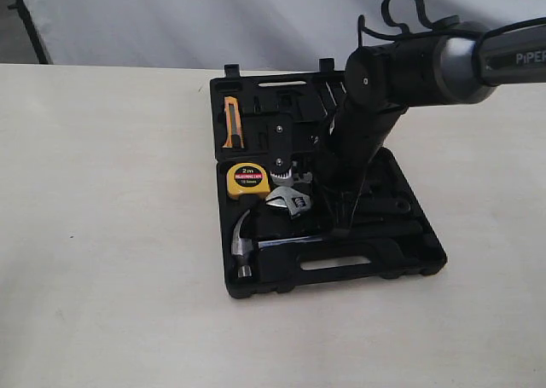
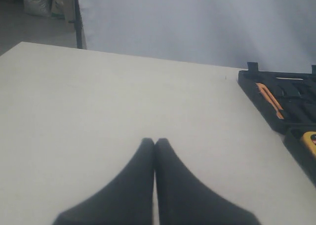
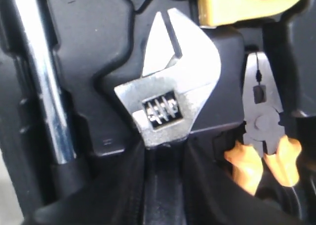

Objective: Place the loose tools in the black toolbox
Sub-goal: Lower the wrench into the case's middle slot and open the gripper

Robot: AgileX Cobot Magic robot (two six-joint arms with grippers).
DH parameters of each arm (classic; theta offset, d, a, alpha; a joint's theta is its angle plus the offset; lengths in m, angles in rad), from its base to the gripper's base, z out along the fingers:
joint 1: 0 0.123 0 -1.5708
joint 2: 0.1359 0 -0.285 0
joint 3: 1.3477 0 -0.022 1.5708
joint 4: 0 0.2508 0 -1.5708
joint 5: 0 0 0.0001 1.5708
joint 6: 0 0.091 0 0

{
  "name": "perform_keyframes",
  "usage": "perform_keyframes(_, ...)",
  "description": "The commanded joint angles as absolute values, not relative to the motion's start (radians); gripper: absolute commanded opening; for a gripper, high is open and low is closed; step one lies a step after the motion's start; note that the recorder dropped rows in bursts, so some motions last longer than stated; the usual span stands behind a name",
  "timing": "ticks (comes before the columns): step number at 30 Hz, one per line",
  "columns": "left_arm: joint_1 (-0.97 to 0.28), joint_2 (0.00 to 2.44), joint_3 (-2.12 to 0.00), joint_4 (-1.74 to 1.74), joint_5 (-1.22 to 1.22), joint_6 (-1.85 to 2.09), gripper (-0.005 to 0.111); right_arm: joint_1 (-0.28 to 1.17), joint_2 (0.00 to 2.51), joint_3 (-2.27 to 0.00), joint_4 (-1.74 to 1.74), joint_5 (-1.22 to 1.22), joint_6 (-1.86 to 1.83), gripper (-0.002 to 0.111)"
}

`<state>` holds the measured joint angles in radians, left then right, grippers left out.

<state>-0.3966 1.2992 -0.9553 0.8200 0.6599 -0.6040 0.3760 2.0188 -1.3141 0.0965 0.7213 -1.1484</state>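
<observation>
The black toolbox (image 1: 409,260) lies open on the table. The claw hammer (image 1: 245,241) rests along its front half, steel head to the left. My right gripper (image 1: 343,222) reaches down into the case and is shut on the black handle of the adjustable wrench (image 3: 170,91), whose silver head (image 1: 290,203) lies just behind the hammer (image 3: 42,86). A small silvery ribbed round thing (image 1: 284,178) sits by the wrench head; I cannot tell whether it is the tape roll. My left gripper (image 2: 155,142) is shut and empty over bare table, out of the exterior view.
A yellow tape measure (image 1: 248,179) and an orange utility knife (image 1: 234,122) sit in the left of the case. Orange-handled pliers (image 3: 264,121) lie beside the wrench. The right arm (image 1: 375,98) leans over the back half. Pale table surrounds the case, with a grey backdrop behind.
</observation>
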Motion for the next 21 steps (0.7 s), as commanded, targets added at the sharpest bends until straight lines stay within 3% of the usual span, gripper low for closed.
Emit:
perform_keyframes(1,-0.393,1.291,-0.946,0.806,0.643,-0.614,0.001,0.373,2.037,-1.312,0.086,0.768,-1.176,-0.001)
perform_keyframes(9,-0.393,1.291,-0.946,0.806,0.643,-0.614,0.001,0.373,2.035,-1.312,0.130,0.778,-1.145,0.000)
perform_keyframes(14,-0.393,1.291,-0.946,0.806,0.643,-0.614,0.001,0.377,2.057,-1.312,0.169,0.770,-1.136,0.018)
perform_keyframes(21,-0.393,1.291,-0.946,0.806,0.643,-0.614,0.001,0.400,2.089,-1.312,0.193,0.754,-1.095,0.021)
